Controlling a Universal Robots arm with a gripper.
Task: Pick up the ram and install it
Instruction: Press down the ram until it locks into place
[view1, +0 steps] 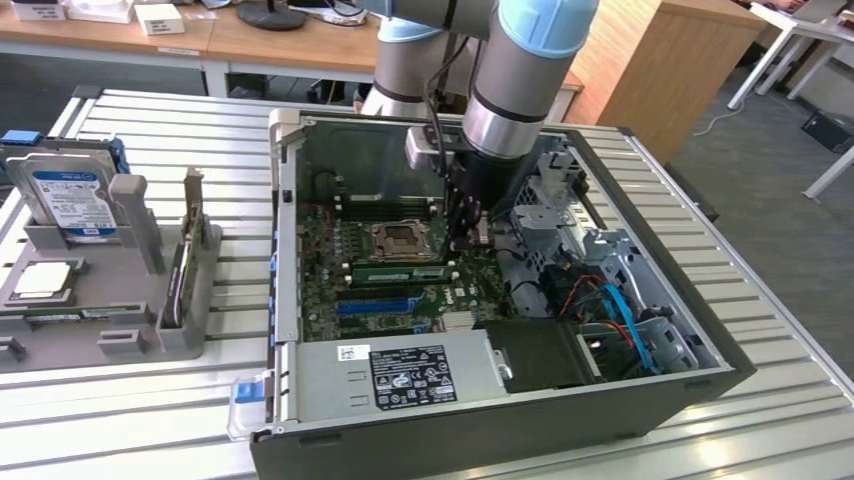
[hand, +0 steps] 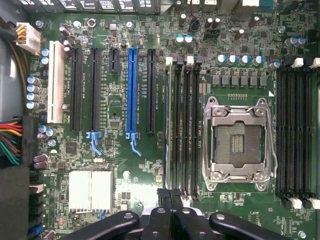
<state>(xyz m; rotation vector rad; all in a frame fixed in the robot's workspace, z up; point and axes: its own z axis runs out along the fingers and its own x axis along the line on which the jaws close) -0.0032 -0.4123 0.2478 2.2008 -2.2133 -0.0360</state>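
Observation:
The ram is a long green stick standing on edge in the memory slot beside the CPU socket, inside the open computer case. In the wrist view the ram shows edge-on as a thin line in the memory slot nearest the blue connector slot. My gripper reaches down into the case from the arm and hangs over the end of the ram at the exterior view's right. Its fingers are shut together right at that end of the stick. Whether the tips touch the ram I cannot tell.
Empty black memory slots lie on the far side of the socket. The power supply and drive cage with cables fill the case's near side. A grey fixture holding a hard drive stands at the exterior view's left.

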